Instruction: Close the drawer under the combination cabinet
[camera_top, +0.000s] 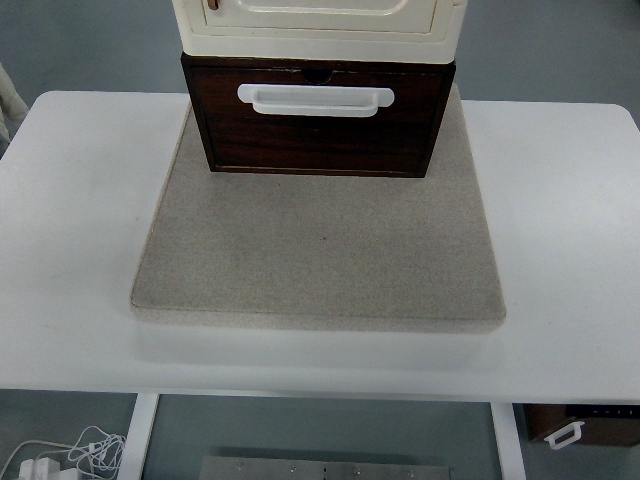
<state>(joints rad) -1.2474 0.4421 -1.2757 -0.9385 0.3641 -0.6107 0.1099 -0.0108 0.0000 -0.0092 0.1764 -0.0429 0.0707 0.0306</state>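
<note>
A white table (560, 250) fills most of the head view, and on it lies a square grey-beige mat (320, 250) with a speckled, felt-like surface. The mat's far edge sits toward 12 o'clock and its near edge faces 6 o'clock, well back from the table's near rim.

At the 12 o'clock end of the mat stands the combination cabinet (320, 20), a cream-coloured upper unit cut off by the top of the picture. Directly beneath it is the dark brown wooden drawer (320, 135), carrying a white bar handle (315, 99) across the upper part of its front. The drawer front faces 6 o'clock and stands slightly forward of the cream unit above it. Whether it is pushed fully home cannot be settled from this high angle; its front looks close to flush with its dark surround. The drawer's base rests on the mat, and bare mat stretches from it toward 6 o'clock.

Neither robot hand shows anywhere over the table, so the state of their fingers cannot be told from this view.

Below the table's near edge, a tangle of white cables (60, 455) lies on the floor at about 7 o'clock, a grey metal plate (325, 468) shows at 6 o'clock between the white table legs, and a dark box with a white handle (580, 425) sits at 5 o'clock.
</note>
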